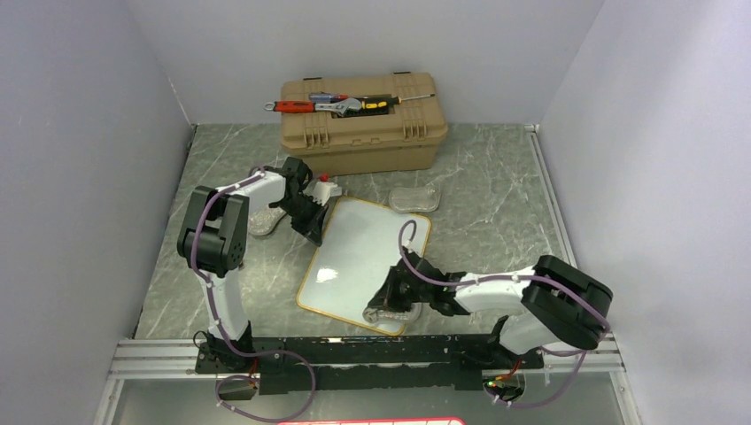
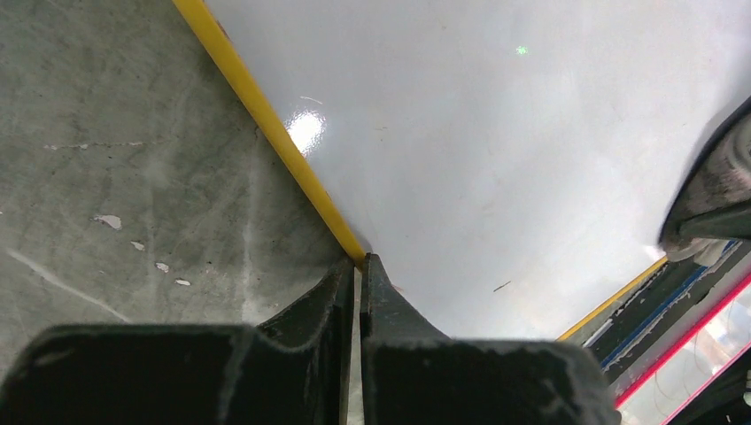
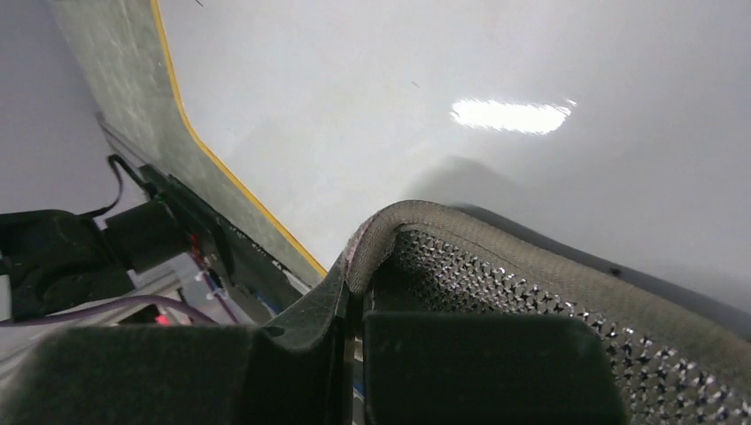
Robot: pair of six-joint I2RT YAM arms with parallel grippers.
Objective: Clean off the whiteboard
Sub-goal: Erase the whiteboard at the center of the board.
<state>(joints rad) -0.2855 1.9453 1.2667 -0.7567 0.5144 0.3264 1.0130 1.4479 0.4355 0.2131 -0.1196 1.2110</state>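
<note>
Right now the whiteboard lies flat in front of the tan toolbox, my left gripper clenched, tips on its left edge, my right gripper clamped on a grey mesh pad at its edge farthest from the toolbox.

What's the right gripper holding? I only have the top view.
Observer: A pad, grey with a mesh face, pinched in the right gripper.
Operator: And is the left one open?
Observer: No, the left gripper is shut, its tips at the yellow rim of the whiteboard.
</note>
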